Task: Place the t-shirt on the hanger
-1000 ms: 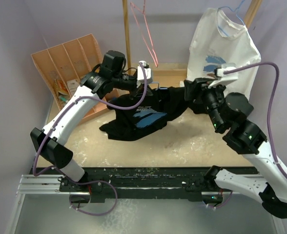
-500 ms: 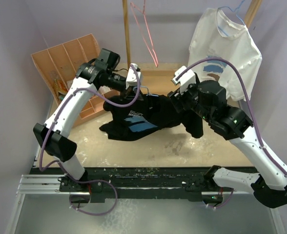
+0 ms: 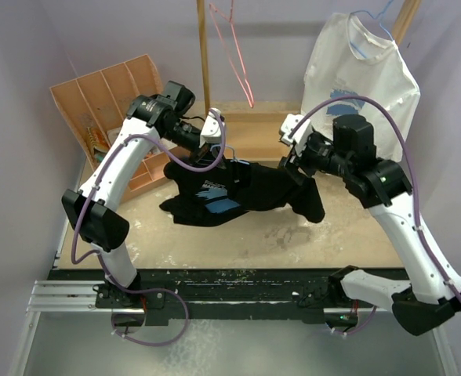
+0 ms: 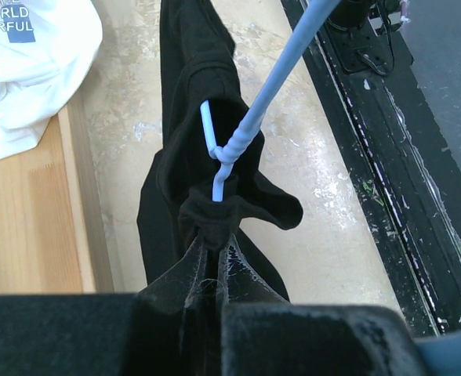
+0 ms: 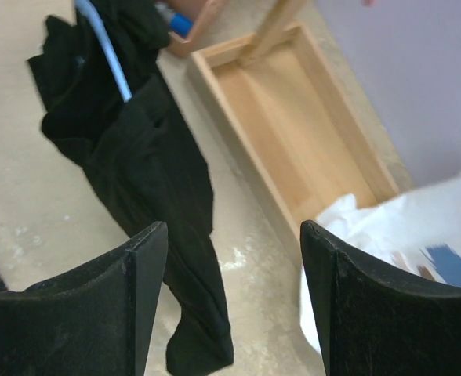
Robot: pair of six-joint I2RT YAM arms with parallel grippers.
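Observation:
The black t-shirt (image 3: 242,188) hangs bunched over the middle of the table, its blue graphic (image 3: 219,205) partly showing. My left gripper (image 3: 213,149) is shut on a gathered fold of the t-shirt (image 4: 191,157). The light-blue hanger (image 4: 254,117) runs diagonally through the cloth; its twisted neck ends in the bunch just above my fingertips (image 4: 229,262). My right gripper (image 3: 288,157) stands open at the t-shirt's right end, holding nothing. In the right wrist view the t-shirt (image 5: 152,172) hangs below and left of the right gripper (image 5: 232,231), and a piece of hanger wire (image 5: 105,47) shows.
A white t-shirt (image 3: 364,70) hangs at the back right, and a pink-red hanger (image 3: 234,47) hangs on a wooden post. A shallow wooden tray (image 5: 293,117) lies behind the work area. An orange divided bin (image 3: 105,102) leans at the back left. A black rail (image 3: 238,286) edges the front.
My right arm has lowered and its open gripper has moved left toward the t-shirt. The left gripper has shifted a little left with the cloth. The t-shirt's right end now droops.

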